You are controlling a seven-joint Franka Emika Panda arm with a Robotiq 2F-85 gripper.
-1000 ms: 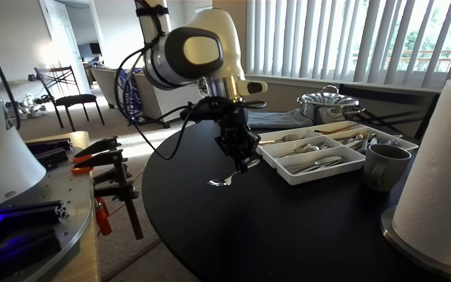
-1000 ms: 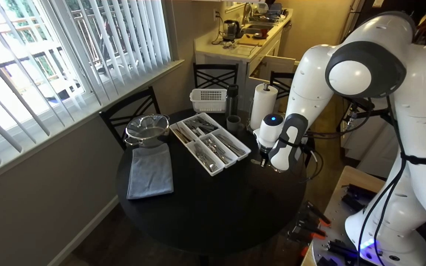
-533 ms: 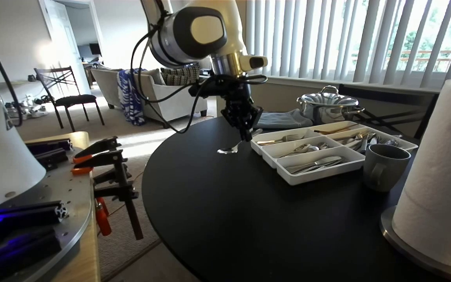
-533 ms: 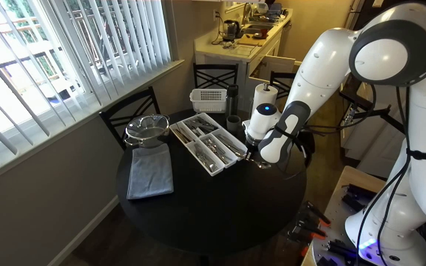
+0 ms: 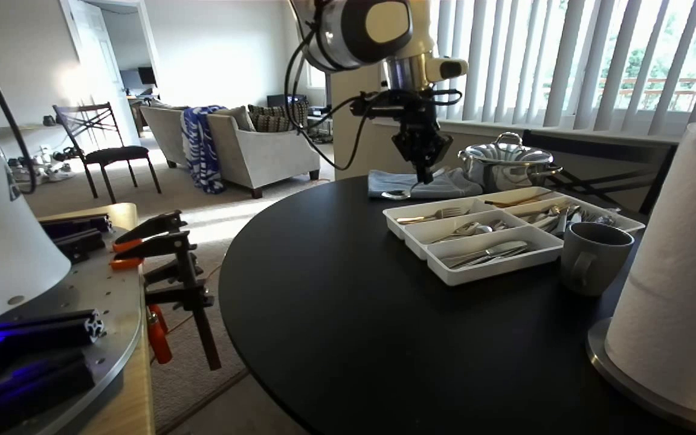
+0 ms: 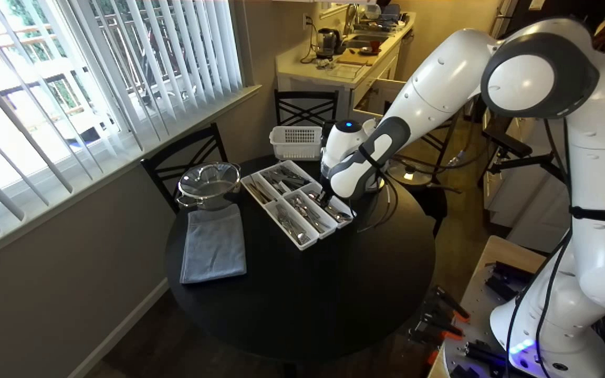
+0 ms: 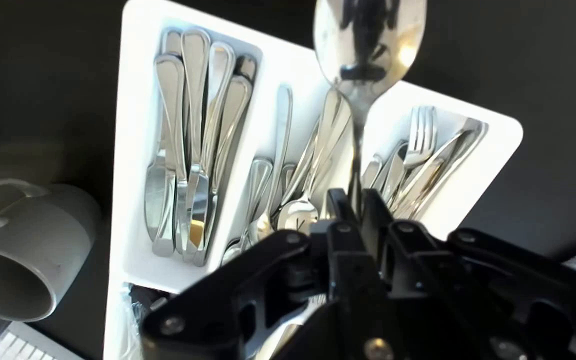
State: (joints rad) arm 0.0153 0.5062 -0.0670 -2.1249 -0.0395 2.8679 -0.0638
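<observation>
Item: your gripper [image 7: 357, 197], jaws clenched on the handle of a metal spoon [image 7: 363, 90], the bowl jutting forward of the grip in your wrist view. Location of spoon: above the white cutlery tray [image 7: 130, 150], apart from the pieces inside. Which compartment lies directly beneath it, you cannot tell.

Item: cutlery tray, several compartments, on the round black table [image 6: 292, 310]. Contents, as your wrist view gives them: knives [image 7: 195, 150], handles toward one end; spoons [image 7: 298, 215], in the adjoining compartment; a fork [image 7: 422, 132] among other pieces in the compartment beyond.

Nearby, you have:
- Grey mug [image 7: 53, 235], handled, just beside the tray.
- Paper towel roll [image 5: 668, 272], upright on a metal base, near the mug.
- Steel pot [image 6: 210, 189], two side handles, near the tray.
- Blue-grey cloth [image 6: 213, 244], folded flat, next to the pot.
- White basket [image 6: 296, 149], slotted, beyond the tray in an exterior view.
</observation>
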